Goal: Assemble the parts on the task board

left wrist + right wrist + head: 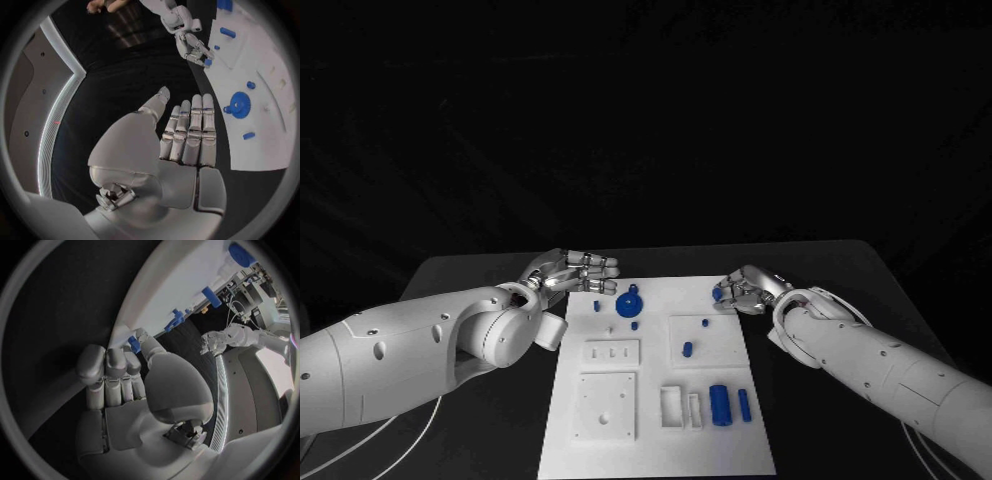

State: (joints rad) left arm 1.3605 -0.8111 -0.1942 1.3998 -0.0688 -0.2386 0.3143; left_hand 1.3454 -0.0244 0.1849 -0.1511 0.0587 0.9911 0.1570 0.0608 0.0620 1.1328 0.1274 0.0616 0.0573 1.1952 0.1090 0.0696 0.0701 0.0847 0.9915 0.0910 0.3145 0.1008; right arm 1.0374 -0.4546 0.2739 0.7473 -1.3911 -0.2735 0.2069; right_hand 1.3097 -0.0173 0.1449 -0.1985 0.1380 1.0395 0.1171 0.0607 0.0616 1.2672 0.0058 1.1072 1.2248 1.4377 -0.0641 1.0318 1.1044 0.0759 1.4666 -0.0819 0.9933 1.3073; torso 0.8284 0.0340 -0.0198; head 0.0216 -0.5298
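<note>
While right hand (740,292) pinches blue part (134,344), board's (733,450) far edge

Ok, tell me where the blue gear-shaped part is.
In the head view the blue gear-shaped part lies on the far end of the task board, between the two hands and nearer the left hand.

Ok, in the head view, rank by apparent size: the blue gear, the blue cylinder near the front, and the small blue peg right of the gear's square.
1. Cylinder and gear: close in size, cannot separate them.
2. Peg: clearly smallest.
</note>
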